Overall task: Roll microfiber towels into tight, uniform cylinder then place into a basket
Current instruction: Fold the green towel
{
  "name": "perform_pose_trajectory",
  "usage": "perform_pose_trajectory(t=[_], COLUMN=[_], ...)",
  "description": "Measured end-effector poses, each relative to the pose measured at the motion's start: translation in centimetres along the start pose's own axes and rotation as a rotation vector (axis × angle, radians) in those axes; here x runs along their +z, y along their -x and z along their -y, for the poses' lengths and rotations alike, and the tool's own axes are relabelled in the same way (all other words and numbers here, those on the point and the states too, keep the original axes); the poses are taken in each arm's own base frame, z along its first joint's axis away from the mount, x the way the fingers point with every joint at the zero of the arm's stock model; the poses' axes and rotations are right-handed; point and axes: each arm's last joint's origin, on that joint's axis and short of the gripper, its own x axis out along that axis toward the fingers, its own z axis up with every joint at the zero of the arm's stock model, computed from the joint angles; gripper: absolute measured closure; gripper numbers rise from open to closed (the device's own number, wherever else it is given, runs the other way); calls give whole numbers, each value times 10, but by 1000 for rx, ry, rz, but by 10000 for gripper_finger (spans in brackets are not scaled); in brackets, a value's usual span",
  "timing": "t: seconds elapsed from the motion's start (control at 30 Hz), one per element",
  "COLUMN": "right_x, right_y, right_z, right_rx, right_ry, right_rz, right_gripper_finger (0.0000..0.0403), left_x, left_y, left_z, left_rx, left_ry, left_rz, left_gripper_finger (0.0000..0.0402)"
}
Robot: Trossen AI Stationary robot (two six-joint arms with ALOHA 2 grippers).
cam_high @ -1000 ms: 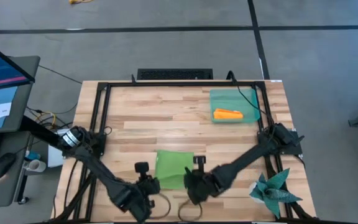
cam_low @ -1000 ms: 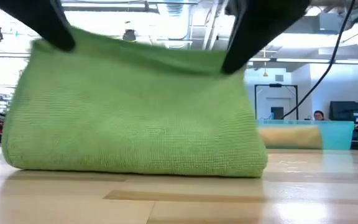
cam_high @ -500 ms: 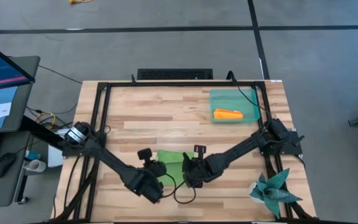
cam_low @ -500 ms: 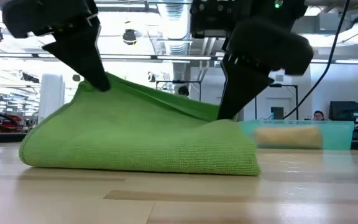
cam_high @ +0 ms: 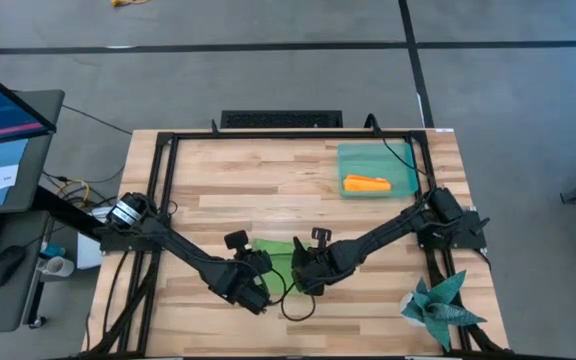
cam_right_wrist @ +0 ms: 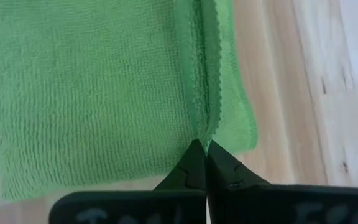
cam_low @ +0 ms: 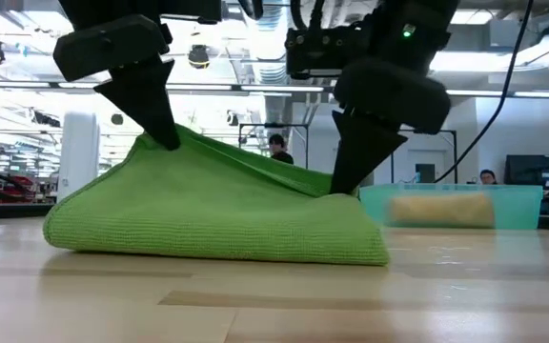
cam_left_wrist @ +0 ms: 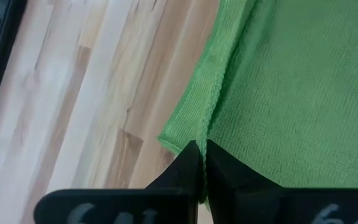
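Observation:
The lime green microfiber towel (cam_high: 274, 251) lies folded at the table's near middle, its rounded fold (cam_low: 208, 243) resting on the wood. My left gripper (cam_high: 256, 274) is shut on its raised upper edge at the left. My right gripper (cam_high: 302, 272) is shut on the same edge at the right, lower down. The orange towel (cam_high: 366, 184) lies rolled up in the teal basket (cam_high: 400, 160) at the far right. My left gripper pinches the towel's hemmed edge (cam_left_wrist: 209, 124) close to a corner, between its two shut fingers, slanting down from above. That edge is lifted (cam_low: 174, 143) and the cloth slopes down from it to the table. My right gripper pinches the hemmed edge (cam_right_wrist: 204, 121) near the other corner, where two hems run side by side. Its fingers (cam_low: 343, 176) slant down from above. The edge here sits just above the folded cloth, which rests on the table.
A dark teal spiky plant stands at the near right corner. A black frame (cam_high: 288, 134) runs along the table's edges. Bare wood lies between the towel and the basket. A monitor (cam_high: 3, 105) stands off the table's left.
Both grippers have moved toward the table's far edge and down, carrying the towel's held edge over. The towel has sunk from a tall raised sheet to a low folded heap, and its near fold has stayed on the table.

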Motion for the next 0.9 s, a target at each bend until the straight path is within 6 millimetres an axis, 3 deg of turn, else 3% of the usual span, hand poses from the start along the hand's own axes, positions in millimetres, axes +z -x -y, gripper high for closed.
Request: perform_pose_trajectory(t=[0.27,0.67,0.9], right_x=[4,5,7], right_y=[-3,-4,-6], right_z=[6,9,13], right_rx=[-5,-7,-4], right_ry=[-20,-28,-58], right_rz=[4,2,-4], right_gripper_finger=[399,398,388], left_x=[0,-6,-11], left_y=[0,0,1], left_z=[0,-3,-5], left_rx=[-6,-23,-19], left_ry=[-1,-48,-50], left_rz=[-11,-106,-172], left_gripper_finger=[393,307,296])
